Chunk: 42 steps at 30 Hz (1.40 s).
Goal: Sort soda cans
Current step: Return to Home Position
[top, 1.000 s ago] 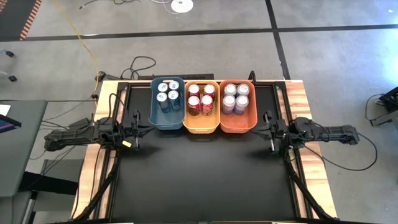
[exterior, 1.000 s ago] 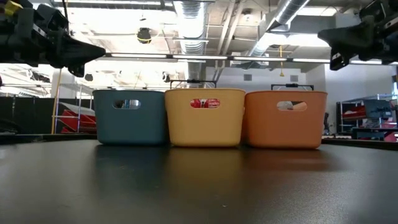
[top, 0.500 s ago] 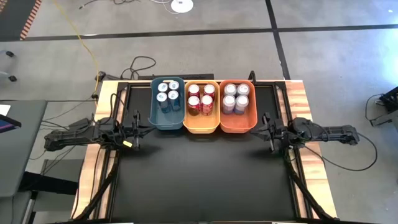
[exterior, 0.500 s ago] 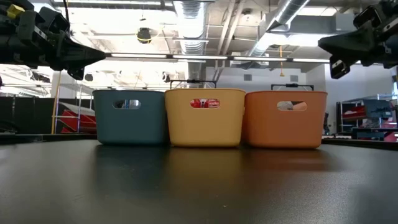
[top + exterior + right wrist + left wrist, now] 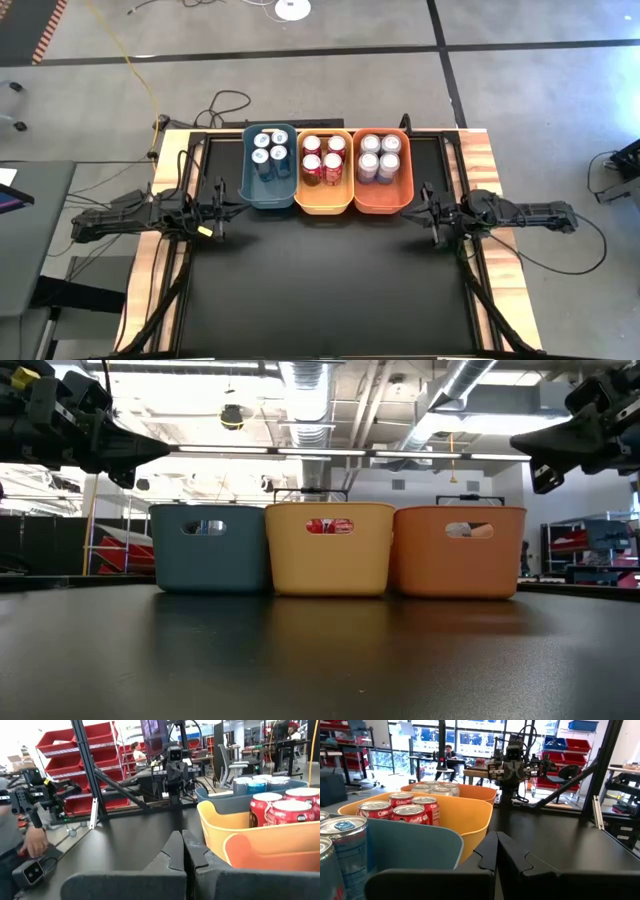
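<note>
Several blue cans (image 5: pixel 269 148) stand in the blue bin (image 5: pixel 270 195), several red cans (image 5: pixel 323 160) in the yellow bin (image 5: pixel 324 200), and several silver-grey cans (image 5: pixel 378 155) in the orange bin (image 5: pixel 383 200), side by side at the table's far edge. My left gripper (image 5: pixel 240 208) is shut and empty, held above the table just left of the blue bin. My right gripper (image 5: pixel 412 214) is shut and empty, just right of the orange bin.
The black table top (image 5: pixel 330 290) lies bare in front of the bins. Black frame rails (image 5: pixel 480 290) run along the table's sides. A person's hand (image 5: pixel 32 842) holds a dark device beyond the table in the right wrist view.
My right gripper has sunk a little toward the table, drawing closer to the orange bin's corner. The bins and cans have stayed put.
</note>
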Available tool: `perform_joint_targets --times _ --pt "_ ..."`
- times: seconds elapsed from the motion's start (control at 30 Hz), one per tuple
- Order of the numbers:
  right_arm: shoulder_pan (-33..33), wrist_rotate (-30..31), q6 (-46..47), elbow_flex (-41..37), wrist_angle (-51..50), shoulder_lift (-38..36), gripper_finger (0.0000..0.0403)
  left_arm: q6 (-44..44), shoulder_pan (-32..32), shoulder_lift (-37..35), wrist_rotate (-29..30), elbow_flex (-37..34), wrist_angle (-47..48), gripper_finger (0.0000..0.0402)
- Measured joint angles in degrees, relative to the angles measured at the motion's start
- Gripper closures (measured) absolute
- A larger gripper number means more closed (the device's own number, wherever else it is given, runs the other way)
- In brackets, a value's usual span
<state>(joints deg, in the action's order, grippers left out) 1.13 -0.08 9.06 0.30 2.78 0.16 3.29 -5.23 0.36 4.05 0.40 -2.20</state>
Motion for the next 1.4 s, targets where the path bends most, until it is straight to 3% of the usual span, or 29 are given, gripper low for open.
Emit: perform_joint_targets --times 1.4 --pt "0.0 0.1 0.0 0.0 -1.3 0.0 0.0403 0.0 0.0 0.0 0.0 0.0 0.0 0.0401"
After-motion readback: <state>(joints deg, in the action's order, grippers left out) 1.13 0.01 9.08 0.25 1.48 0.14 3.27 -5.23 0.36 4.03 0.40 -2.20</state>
